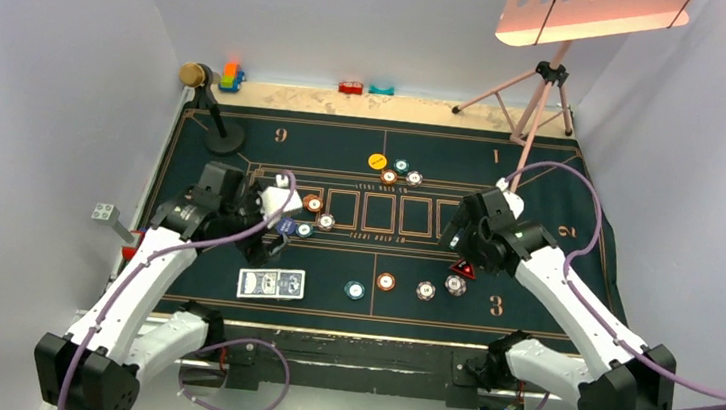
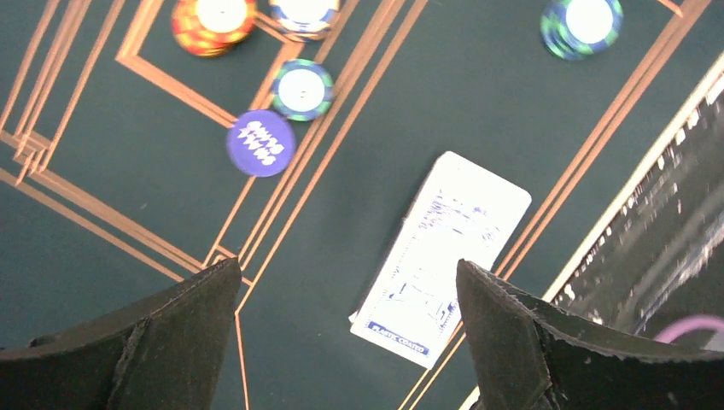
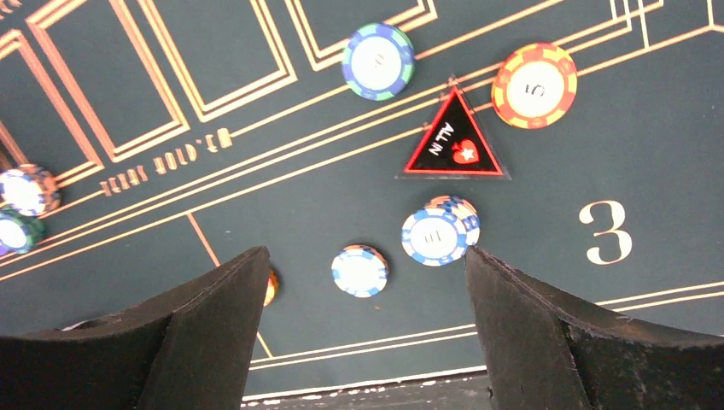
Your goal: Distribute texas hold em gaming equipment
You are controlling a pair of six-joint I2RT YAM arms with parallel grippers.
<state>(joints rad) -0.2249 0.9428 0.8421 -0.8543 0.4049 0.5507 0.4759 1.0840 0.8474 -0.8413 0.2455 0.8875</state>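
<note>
A blue-backed deck of cards [image 1: 271, 284] lies near the mat's front left. My left gripper [image 1: 273, 245] hovers open just above and behind it. In the left wrist view the deck [image 2: 444, 252] lies partly between the open fingers [image 2: 347, 266], nearer the right one. A purple chip [image 2: 260, 143], a teal chip [image 2: 301, 89] and an orange chip [image 2: 213, 17] lie beyond. My right gripper [image 1: 456, 242] is open and empty above the red triangular marker [image 3: 452, 141]. White-blue chips [image 3: 437, 233] [image 3: 359, 270] lie on the felt between its fingers [image 3: 367, 250]. A yellow button [image 1: 376, 161] sits at centre back.
A microphone stand [image 1: 223, 134] is on the mat's back left, a tripod [image 1: 540, 102] at the back right. Toy blocks [image 1: 231, 77] line the back edge. More chips [image 1: 386, 282] [image 1: 356, 290] lie front centre. The mat's near edge [image 3: 359, 384] is close below the right gripper.
</note>
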